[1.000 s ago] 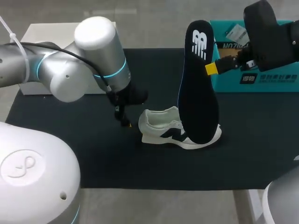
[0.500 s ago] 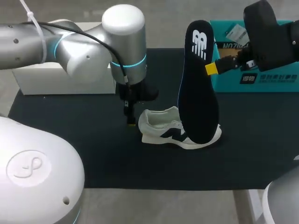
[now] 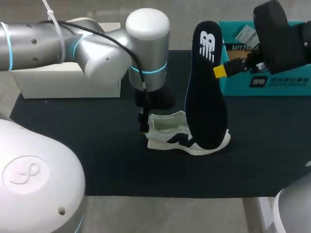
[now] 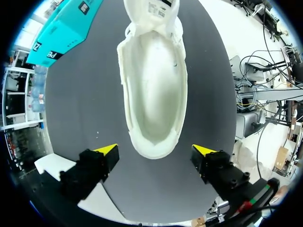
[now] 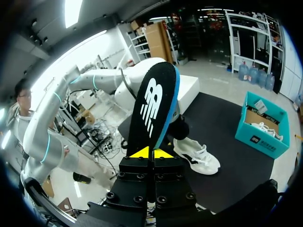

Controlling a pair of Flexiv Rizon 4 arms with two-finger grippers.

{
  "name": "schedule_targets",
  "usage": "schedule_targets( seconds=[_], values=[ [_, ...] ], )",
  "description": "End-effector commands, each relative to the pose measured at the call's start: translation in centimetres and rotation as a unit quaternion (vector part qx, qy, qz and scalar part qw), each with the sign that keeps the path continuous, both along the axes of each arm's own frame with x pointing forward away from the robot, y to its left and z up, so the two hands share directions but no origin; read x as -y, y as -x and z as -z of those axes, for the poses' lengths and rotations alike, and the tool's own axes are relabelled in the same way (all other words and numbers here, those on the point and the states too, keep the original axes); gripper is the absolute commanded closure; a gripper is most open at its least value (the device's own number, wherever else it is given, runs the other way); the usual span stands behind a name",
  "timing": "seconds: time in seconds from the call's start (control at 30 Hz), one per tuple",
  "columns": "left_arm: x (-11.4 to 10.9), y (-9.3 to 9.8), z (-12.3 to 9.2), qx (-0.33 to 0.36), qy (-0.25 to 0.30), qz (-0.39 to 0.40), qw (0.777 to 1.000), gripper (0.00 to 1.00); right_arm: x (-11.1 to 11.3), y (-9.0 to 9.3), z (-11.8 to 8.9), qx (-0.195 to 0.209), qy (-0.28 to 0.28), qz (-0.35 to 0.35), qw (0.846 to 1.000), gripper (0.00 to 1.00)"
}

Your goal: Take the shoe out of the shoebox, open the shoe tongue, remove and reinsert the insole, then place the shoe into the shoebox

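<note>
Black, likely floppy insole [image 3: 206, 87] pinched by right gripper [image 3: 219, 71], upper right.
Left gripper [image 4: 155, 150] wide, empty; grasp soft shoe [image 3: 167, 131] at heel.

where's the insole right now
Head view, right of centre: the insole stands on end, pinched by the right gripper, overlapping the white shoe and just left of the teal shoebox.

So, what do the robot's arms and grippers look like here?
The left arm has rounded silver-grey links, a cyan light ring at the joint, a black cable and a white zip tie. Of the right arm a black wrist housing and a rounded silver-white part show. The left gripper and right gripper have blocky black fingers with yellow tips.
</note>
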State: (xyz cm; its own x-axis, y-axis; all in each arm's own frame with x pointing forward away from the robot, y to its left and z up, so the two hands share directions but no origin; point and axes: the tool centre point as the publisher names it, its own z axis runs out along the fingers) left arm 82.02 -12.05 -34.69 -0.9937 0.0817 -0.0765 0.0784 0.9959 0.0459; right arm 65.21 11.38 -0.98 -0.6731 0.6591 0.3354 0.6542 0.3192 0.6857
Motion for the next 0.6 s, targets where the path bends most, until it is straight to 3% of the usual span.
schedule_targets(
  seconds=[0.03,0.6],
  values=[
    [-0.09,0.33,-0.02,0.000,0.001,0.000,1.000,0.00,-0.31,-0.35,-0.10,-0.003,0.002,-0.001,1.000,1.00],
    [-0.10,0.73,-0.19,0.015,-0.016,0.003,1.000,0.00,-0.31,-0.35,-0.10,-0.003,0.002,-0.001,1.000,1.00]
  ],
)
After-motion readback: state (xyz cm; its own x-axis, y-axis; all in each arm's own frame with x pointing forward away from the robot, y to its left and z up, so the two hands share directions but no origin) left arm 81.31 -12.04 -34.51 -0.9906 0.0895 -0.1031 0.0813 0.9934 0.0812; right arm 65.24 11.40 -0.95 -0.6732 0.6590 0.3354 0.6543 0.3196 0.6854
